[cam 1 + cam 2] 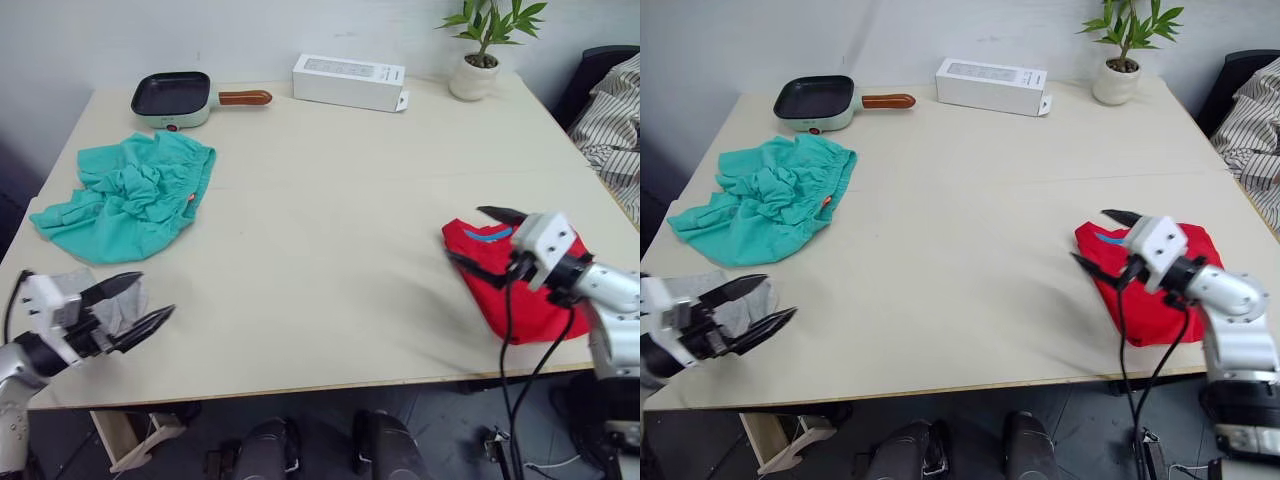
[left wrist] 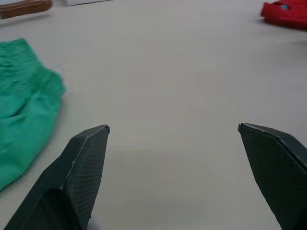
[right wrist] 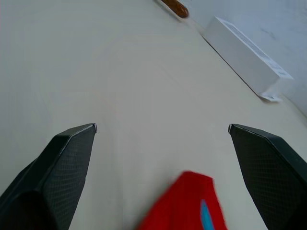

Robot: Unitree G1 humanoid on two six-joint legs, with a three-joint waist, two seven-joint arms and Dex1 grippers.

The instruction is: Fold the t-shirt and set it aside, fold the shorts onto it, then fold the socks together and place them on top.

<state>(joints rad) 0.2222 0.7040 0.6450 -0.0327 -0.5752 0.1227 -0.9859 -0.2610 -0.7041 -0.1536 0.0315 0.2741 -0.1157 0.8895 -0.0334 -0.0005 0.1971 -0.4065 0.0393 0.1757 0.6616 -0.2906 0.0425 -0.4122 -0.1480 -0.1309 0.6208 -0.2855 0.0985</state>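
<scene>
We see the folded t-shirt [image 1: 520, 285] set at the table's [image 1: 330, 250] right edge under our parted right tool [image 1: 1107, 244]; the crumpled shorts [image 1: 130, 195] lie forward of our left tool [image 1: 138, 301], also parted and nearer.

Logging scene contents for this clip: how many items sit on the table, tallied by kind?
Garments: 3 — red t-shirt, teal shorts, grey socks bunched as one heap
Cookware: 1 — pan
Boxes: 1 — white box
Plants: 1 — potted plant
Total: 6
</scene>
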